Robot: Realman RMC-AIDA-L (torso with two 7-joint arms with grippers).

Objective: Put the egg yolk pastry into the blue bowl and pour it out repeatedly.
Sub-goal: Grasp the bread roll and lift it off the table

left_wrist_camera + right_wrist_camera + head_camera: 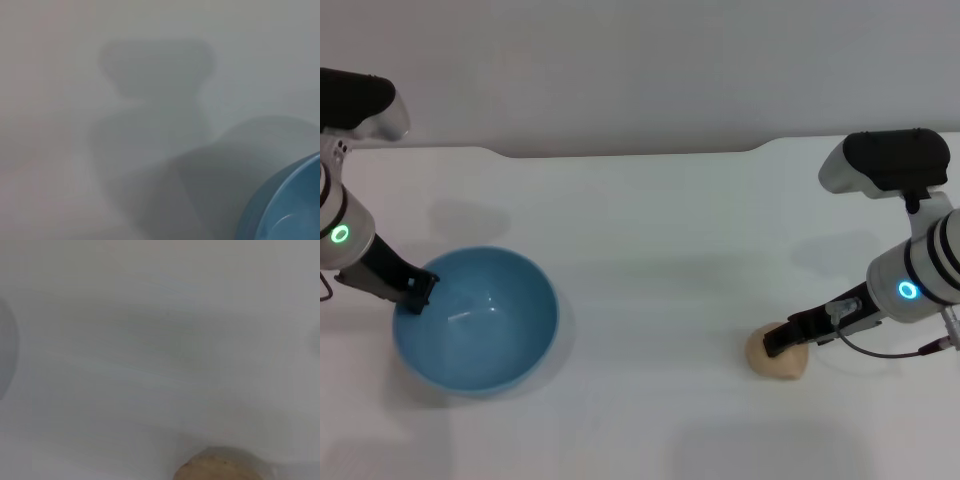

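Observation:
The blue bowl point(510, 320) stands upright on the white table at the left, with nothing inside it. My left gripper point(418, 292) is at the bowl's left rim, shut on it. Part of the bowl point(290, 210) also shows in the left wrist view. The egg yolk pastry point(782, 363), a small tan ball, rests on the table at the right. My right gripper point(778, 343) comes in from the right and is open at its top. A sliver of the pastry point(220, 467) appears in the right wrist view.
The white table point(650, 260) stretches between the bowl and the pastry. Its far edge point(620, 153) runs along the back, with a grey wall behind it.

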